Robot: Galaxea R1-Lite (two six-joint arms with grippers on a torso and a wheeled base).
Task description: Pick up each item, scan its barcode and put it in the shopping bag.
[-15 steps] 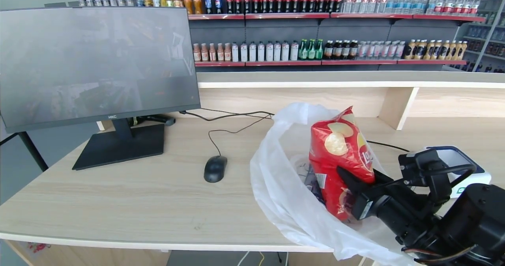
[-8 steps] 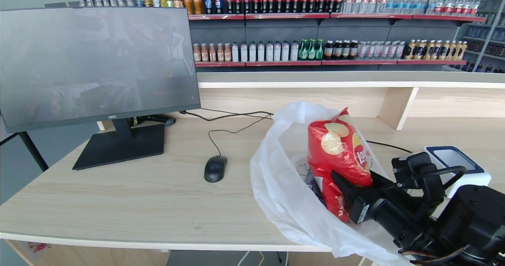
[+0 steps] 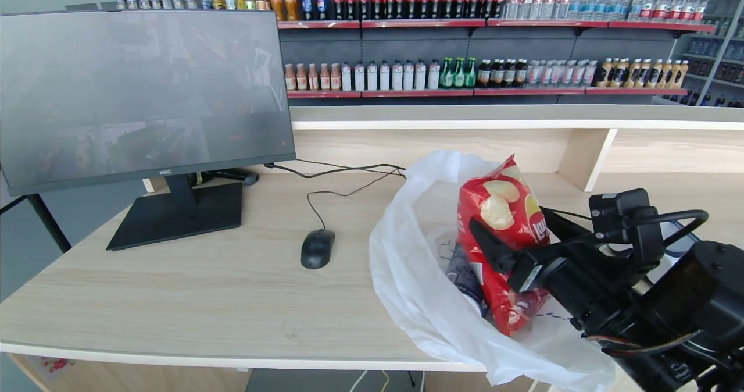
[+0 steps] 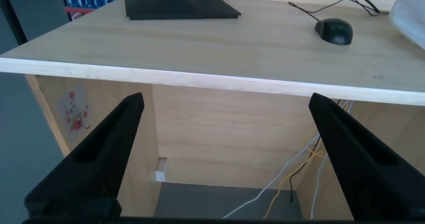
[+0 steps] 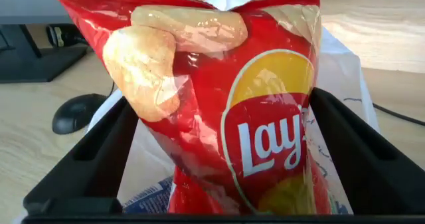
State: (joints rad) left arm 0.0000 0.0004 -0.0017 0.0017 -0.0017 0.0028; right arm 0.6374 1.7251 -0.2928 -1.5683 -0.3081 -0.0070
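Observation:
A red chips bag (image 3: 500, 206) stands upright in the mouth of the white plastic shopping bag (image 3: 407, 275) on the wooden counter. My right gripper (image 3: 508, 220) is open around the chips bag (image 5: 219, 117), one finger on each side, with the white shopping bag (image 5: 339, 71) behind it. A dark blue packet (image 3: 465, 275) lies lower in the bag, next to the chips. My left gripper (image 4: 226, 101) hangs open in front of the counter's front edge, with nothing between its fingers.
A monitor (image 3: 139, 95) on a black stand fills the left of the counter. A black mouse (image 3: 317, 248) with its cable lies mid-counter. The scanner (image 3: 679, 238) sits at the right, largely hidden by my right arm. A raised ledge and bottle shelves stand behind.
My right arm has risen and swung toward the far side, now covering most of the scanner. Its gripper has opened, and the chips bag still stands in the shopping bag.

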